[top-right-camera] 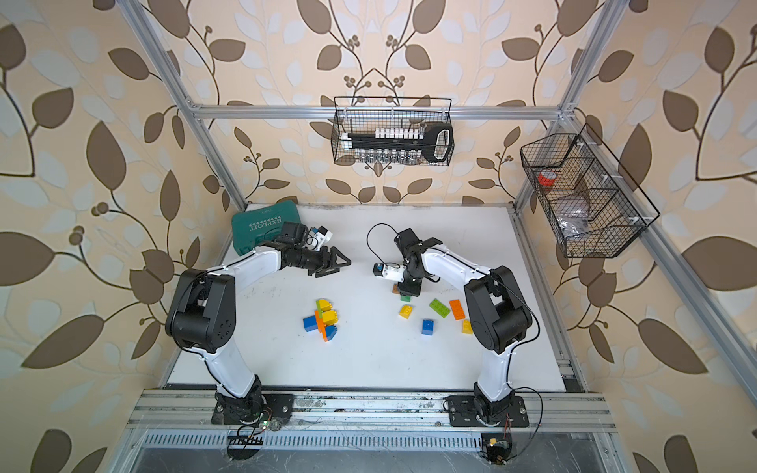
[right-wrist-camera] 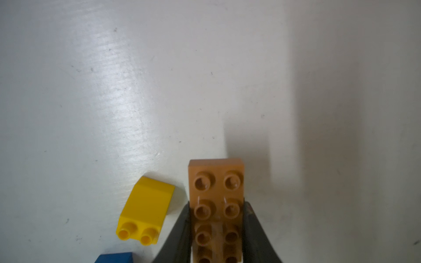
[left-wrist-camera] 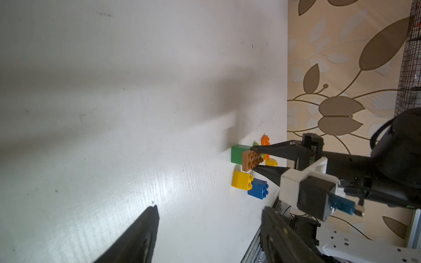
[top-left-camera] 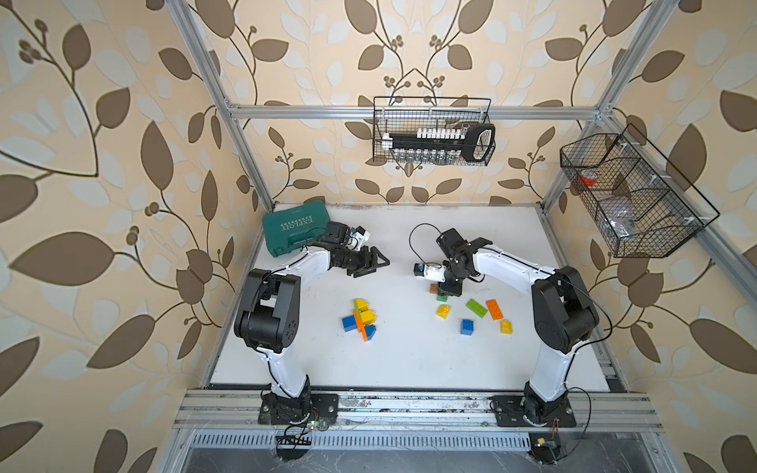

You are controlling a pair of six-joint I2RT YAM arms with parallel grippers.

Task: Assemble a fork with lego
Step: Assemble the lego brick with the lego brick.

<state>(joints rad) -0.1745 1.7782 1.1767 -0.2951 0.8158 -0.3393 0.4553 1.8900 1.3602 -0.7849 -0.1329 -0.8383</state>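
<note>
My right gripper [right-wrist-camera: 217, 202] points down and is shut on a long brown lego brick [right-wrist-camera: 216, 180], studs up, with a finger on each long side. In both top views this brown brick [top-left-camera: 433, 288] [top-right-camera: 395, 288] hangs just over a green brick [top-left-camera: 441, 298]. The left wrist view shows the brown brick [left-wrist-camera: 251, 160] against that green brick [left-wrist-camera: 237, 153]; whether they touch I cannot tell. A joined cluster of orange, yellow, blue and green bricks [top-left-camera: 360, 319] [top-right-camera: 322, 319] lies mid-table. My left gripper [top-left-camera: 379, 262] [left-wrist-camera: 209, 208] hovers open and empty, far from the bricks.
Loose bricks lie front right: a yellow one [top-left-camera: 443, 311], a long green one [top-left-camera: 476, 308], a long orange one [top-left-camera: 495, 309], a blue one [top-left-camera: 467, 326] and another yellow one [top-left-camera: 506, 326]. A teal tool case [top-left-camera: 295, 229] sits back left. Wire baskets [top-left-camera: 434, 131] [top-left-camera: 631, 196] hang on the frame.
</note>
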